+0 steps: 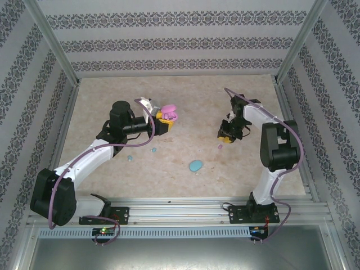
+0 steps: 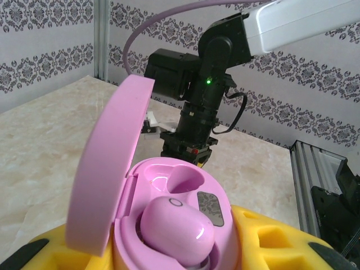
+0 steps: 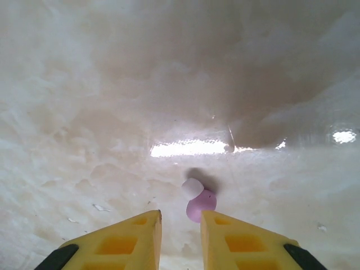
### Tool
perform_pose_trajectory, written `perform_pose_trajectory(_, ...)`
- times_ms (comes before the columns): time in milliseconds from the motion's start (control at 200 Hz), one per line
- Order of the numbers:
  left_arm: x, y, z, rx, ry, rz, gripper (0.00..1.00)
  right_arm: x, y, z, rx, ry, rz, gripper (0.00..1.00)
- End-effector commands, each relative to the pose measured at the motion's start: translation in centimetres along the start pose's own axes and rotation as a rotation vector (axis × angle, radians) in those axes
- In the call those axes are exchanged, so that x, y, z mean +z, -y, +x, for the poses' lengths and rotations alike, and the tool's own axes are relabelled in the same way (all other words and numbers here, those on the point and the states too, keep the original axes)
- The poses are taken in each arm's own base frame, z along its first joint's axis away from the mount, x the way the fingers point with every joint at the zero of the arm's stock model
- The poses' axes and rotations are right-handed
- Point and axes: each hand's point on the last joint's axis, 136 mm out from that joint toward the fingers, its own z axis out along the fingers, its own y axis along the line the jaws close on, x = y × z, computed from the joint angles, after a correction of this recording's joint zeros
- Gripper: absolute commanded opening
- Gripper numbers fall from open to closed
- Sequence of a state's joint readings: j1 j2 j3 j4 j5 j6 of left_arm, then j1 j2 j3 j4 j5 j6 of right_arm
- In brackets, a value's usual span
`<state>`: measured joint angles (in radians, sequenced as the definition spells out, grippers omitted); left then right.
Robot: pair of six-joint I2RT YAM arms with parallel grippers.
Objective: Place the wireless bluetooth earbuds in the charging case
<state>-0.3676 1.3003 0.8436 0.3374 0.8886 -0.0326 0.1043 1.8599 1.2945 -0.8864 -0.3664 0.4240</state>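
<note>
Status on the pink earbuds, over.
Left fingers shut on open pink oval case; one pink earbud seated, second socket empty. Right fingers open, tips near loose pink earbud on table. Light-blue oval case sits apart, no obstruction.

text: we read no words, brands or numbers on any surface | pink charging case (image 2: 109,169): small grey patch (image 2: 210,205) inside beside the seated pink earbud (image 2: 177,230), too blurred for us to read | pink earbud: faint ring mark (image 2: 175,202) on top, no letters we can make out
</note>
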Motion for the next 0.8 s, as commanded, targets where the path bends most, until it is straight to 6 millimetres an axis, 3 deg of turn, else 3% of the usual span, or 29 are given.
perform_pose_trajectory(0, -0.2, 1.3, -0.6, 0.039, 0.015, 0.028, 0.26, -0.5, 0.4, 0.7, 0.003, 0.022, 0.04, 0.25)
perform_pose_trajectory(195, -0.3, 1.4, -0.8, 0.042, 0.014, 0.033, 0.26, 0.3, 2.8, 0.0, 0.029, -0.01, 0.113, 0.2)
perform_pose_trajectory(385, -0.6, 1.5, -0.7, 0.049, 0.01, 0.021, 0.26, 1.1, 3.8, 2.4, 0.034, -0.061, 0.129, 0.16)
perform_pose_trajectory(580, -0.5, 1.5, -0.7, 0.042, 0.015, 0.026, 0.26, 2.6, 3.0, 5.3, -0.008, -0.106, 0.153, 0.14)
perform_pose_trajectory(794, -0.6, 1.7, -0.8, 0.049, 0.014, 0.025, 0.26, 4.1, 1.3, 4.9, -0.043, -0.115, 0.161, 0.13)
